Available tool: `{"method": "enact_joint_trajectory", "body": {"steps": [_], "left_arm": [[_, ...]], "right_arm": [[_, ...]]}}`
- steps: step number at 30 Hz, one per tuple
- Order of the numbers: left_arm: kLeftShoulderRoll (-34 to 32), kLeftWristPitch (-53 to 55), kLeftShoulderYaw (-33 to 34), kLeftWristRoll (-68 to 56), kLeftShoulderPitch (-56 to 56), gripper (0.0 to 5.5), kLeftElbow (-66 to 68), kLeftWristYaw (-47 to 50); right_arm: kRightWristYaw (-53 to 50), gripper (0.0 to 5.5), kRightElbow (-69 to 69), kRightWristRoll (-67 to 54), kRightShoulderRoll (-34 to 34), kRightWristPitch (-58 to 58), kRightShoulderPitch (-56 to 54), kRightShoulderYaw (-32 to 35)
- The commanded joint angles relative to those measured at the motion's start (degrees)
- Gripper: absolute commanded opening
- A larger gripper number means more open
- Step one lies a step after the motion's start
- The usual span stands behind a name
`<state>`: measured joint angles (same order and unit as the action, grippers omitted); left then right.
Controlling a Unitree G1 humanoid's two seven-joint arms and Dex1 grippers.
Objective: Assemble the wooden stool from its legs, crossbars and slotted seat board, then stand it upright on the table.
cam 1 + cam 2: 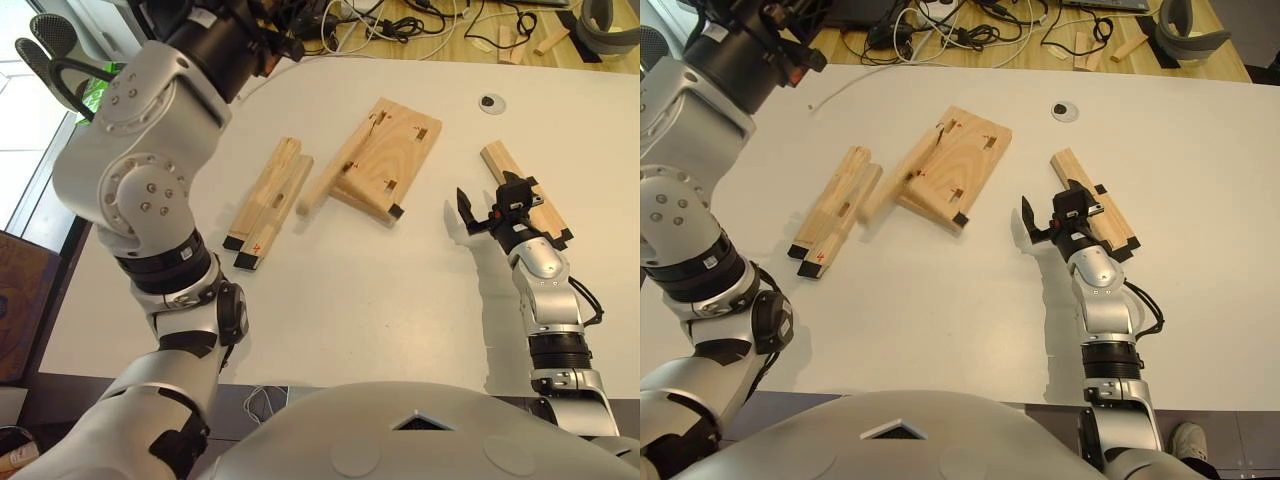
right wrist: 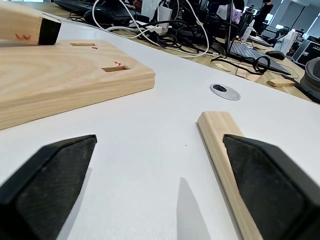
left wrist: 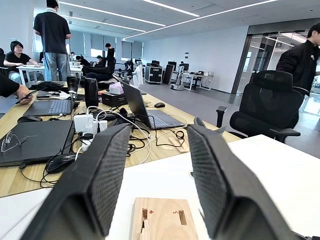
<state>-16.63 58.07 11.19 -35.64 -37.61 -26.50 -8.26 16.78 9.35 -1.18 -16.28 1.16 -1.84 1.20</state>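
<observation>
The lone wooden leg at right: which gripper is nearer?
Right. The right gripper is open right at the lone leg; the left gripper is raised over the table's far-left edge.

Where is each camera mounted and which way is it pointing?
Left eye view: head, looking forward and down at the table; both arms show, right tool by a stool leg.
Right eye view: same head, same scene.
Left wrist view: raised left wrist, looking across the seat board toward office desks, between fingers of the open left tool.
Right wrist view: low over the table, facing seat board and stool leg, between fingers of the open right tool.
Shared: all four show the seat board.
</observation>
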Motion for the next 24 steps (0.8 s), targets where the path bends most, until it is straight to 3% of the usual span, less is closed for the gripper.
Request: {"method": "enact_joint_trajectory", "body": {"steps": [1, 4, 6, 9, 13, 24], "left_arm": [[-2.9, 2.7, -0.5, -0.1, 0.2, 2.66, -0.8, -0.6], [-3.7, 2.7, -1.3, 1.1, -0.2, 3.17, 0.1, -0.4], [-9.1, 0.7, -3.7, 3.5, 1.9, 3.49, 0.4, -4.1], [-16.2, -3.1, -3.0, 5.0, 7.7, 3.53, 1.1, -11.3], [-20.9, -4.0, -0.3, 0.3, 28.4, 3.53, -7.2, -21.8], [-16.9, -11.4, -7.9, 9.3, 42.7, 3.53, -2.9, -18.3]], "right_arm": [[-0.2, 4.68, 0.5, 0.2, 0.1, -0.6, 0.6, 0.1], [-0.3, 4.68, 0.2, 0.3, 0.3, -0.6, 1.0, -0.1], [-0.2, 4.68, 0.1, 0.3, 0.3, -0.6, 1.1, -0.2], [-0.3, 4.68, 0.1, 0.1, 0.1, -0.9, 1.6, 0.2], [-0.6, 4.68, 0.5, 0.3, 0.4, -1.3, 1.9, 0.2], [0.2, 4.68, -0.5, 0.0, 0.2, -0.6, 2.1, 0.0]]}}
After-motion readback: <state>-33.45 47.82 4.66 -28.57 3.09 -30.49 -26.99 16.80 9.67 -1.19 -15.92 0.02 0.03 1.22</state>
